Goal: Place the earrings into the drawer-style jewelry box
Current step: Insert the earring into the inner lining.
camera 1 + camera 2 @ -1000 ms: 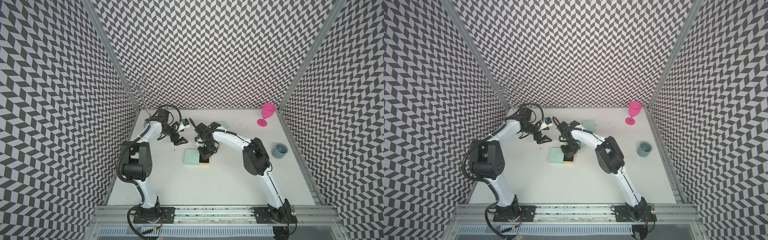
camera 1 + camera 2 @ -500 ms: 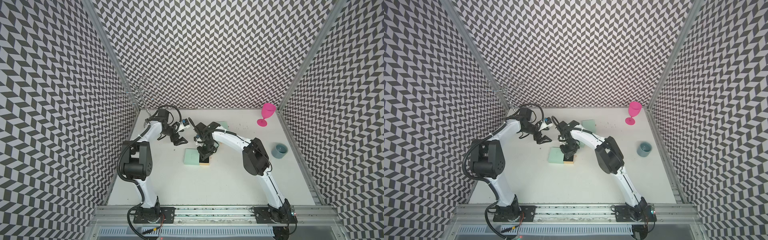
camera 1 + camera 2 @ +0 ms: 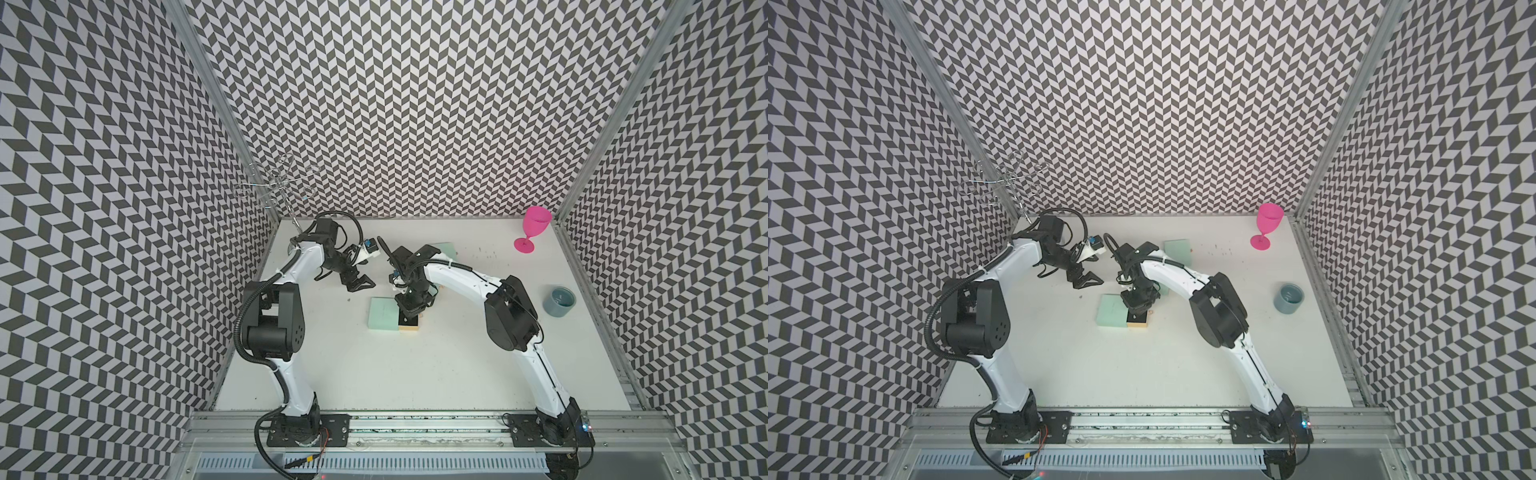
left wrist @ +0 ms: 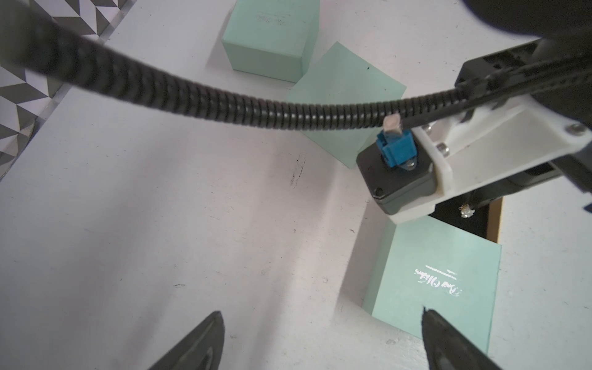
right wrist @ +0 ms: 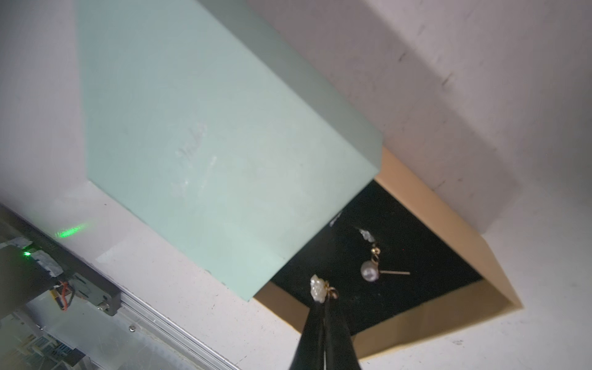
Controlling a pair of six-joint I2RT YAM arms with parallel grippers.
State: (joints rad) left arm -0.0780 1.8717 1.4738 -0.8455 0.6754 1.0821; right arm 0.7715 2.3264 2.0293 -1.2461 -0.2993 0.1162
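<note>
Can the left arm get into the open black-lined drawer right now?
Probably not: the right gripper hangs over the black-lined tan drawer, shut on a small white clustered earring, blocking the opening. The open left gripper hovers near the mint-green box sleeve.

The mint-green sleeve [image 5: 208,144] roofs half the drawer [image 5: 455,224], the right gripper [image 5: 323,306] and its earring [image 5: 317,288] crowd the rest, and the surrounding table [image 5: 480,80] lies free.

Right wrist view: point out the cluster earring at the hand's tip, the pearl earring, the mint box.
cluster earring [image 5: 317,288], right wrist view, on its white cluster.
pearl earring [image 5: 369,271], right wrist view, on the pearl.
mint box [image 5: 208,144], right wrist view, middle of its top face.
</note>
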